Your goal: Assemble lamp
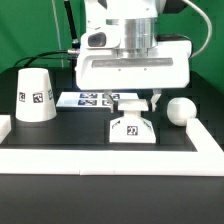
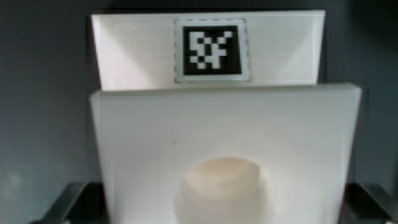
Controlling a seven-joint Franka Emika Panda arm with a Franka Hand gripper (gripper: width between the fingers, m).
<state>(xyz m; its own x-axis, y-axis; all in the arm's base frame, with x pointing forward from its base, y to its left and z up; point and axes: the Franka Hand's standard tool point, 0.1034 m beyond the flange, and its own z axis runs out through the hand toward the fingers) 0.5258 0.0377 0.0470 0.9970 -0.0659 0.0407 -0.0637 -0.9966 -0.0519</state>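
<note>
Three parts lie separate, nothing joined yet: the shade (image 1: 35,96) stands at the exterior view's left, the bulb (image 1: 180,110) at its right, the base (image 1: 130,123) between them, near the marker board (image 1: 90,99). The gripper (image 1: 135,97) hangs low over the base; its jaws pinch it

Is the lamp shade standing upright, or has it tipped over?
Upright: the lamp shade stands on its wide end, with the narrow end on top.
</note>
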